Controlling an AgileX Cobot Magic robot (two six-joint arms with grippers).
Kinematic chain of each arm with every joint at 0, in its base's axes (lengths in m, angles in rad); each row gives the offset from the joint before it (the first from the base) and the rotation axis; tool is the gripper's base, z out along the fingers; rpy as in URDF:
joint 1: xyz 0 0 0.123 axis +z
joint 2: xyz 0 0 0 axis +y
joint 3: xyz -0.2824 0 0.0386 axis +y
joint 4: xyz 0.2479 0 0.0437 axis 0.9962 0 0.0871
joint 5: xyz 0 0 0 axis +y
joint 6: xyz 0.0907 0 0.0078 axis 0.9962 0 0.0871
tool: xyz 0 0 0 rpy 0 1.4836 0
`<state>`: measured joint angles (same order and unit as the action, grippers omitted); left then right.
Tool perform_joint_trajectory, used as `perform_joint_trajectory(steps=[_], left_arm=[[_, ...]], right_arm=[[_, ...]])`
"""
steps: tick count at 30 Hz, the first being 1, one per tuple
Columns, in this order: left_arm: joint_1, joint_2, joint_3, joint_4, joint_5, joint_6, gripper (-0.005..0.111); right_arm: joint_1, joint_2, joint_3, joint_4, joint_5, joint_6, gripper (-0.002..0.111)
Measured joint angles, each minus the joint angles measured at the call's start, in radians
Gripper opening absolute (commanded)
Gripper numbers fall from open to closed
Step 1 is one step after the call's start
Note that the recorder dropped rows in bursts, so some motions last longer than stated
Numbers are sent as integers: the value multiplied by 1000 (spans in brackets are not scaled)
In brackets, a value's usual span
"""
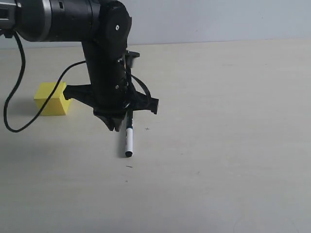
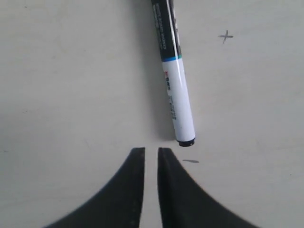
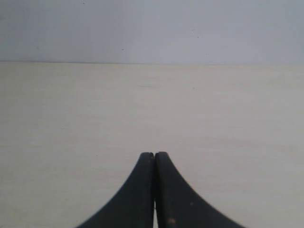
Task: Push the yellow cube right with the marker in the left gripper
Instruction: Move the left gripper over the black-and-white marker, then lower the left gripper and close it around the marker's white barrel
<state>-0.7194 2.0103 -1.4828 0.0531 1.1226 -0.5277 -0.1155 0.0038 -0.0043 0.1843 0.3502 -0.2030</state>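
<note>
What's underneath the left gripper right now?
The marker lies on the table, its white barrel poking out; its black cap half runs under the left gripper and is covered in the exterior view. The fingers, slightly apart, grip nothing.

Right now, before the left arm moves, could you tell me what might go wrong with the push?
1. The marker lies on the table, outside the jaws of the left gripper, so a push now would go without it.
2. The jaws stand almost closed, the gap seemingly narrower than the barrel; descending like this could roll the marker away.
3. The yellow cube sits left of the marker, so the cube's path right may meet the marker.
</note>
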Motion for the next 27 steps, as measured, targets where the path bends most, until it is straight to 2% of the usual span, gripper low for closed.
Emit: perform_joint_trajectory(steps=[3, 6, 14, 27], left_arm=[[0, 24, -2, -7, -6, -19, 45], [0, 46, -2, -9, -23, -36, 52], [0, 65, -2, -9, -153, -52, 52], [0, 65, -2, -9, -216, -55, 52]], right_arm=[[0, 0, 0, 0, 0, 0, 0], [0, 0, 0, 0, 0, 0, 0], [0, 0, 0, 0, 0, 0, 0], [0, 0, 0, 0, 0, 0, 0]])
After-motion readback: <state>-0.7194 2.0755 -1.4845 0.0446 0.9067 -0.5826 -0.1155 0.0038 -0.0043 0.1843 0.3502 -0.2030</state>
